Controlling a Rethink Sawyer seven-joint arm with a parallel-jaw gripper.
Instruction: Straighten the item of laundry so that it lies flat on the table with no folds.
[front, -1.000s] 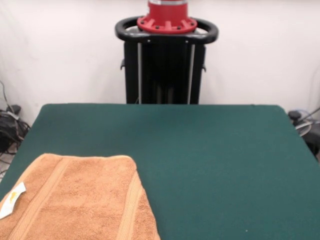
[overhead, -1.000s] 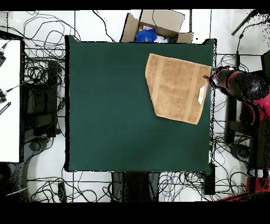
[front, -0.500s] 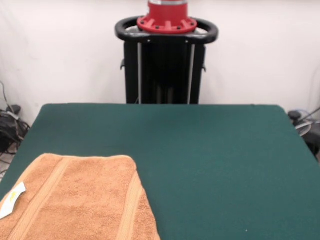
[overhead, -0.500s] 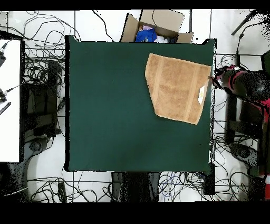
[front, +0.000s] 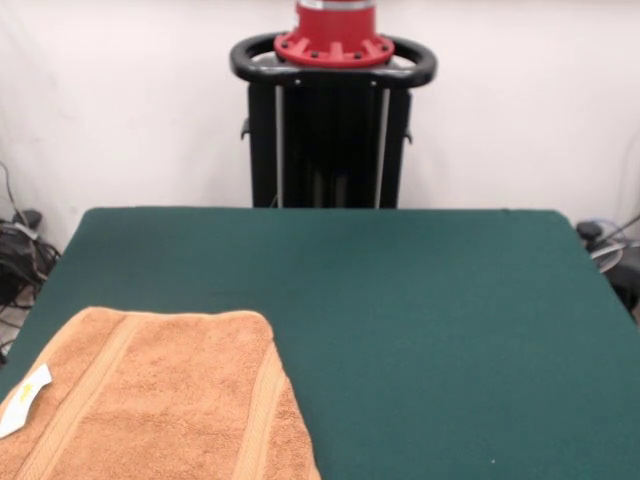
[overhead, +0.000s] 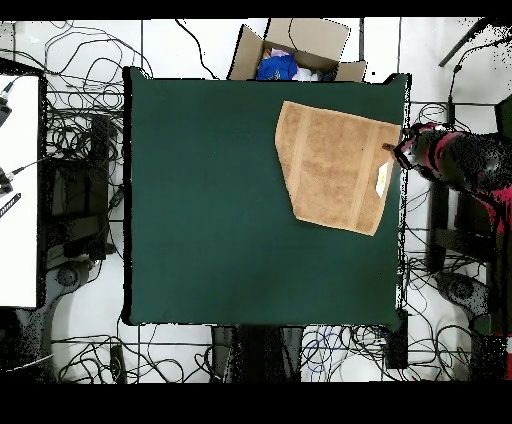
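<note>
The item of laundry (front: 150, 400), an orange-tan towel with woven bands and a white tag (front: 25, 400), lies in the near left corner of the green table (front: 420, 320) and runs off the picture's bottom. From overhead the towel (overhead: 335, 165) lies spread in the upper right part of the table (overhead: 200, 200). Its left edge slants, so its outline is not a full rectangle. The red and black arm (overhead: 460, 160) reaches in from the right. My gripper (overhead: 398, 152) sits at the table's right edge, just over the towel's edge near the tag. The front view does not show the gripper.
An open cardboard box (overhead: 295, 45) with blue cloth inside stands just beyond the table's top edge in the overhead view. Cables cover the floor all around, and a white surface (overhead: 18, 190) lies to the left.
The arm at the right edge has shifted slightly, drawing back and then coming back toward the towel's edge. The towel has not moved.
</note>
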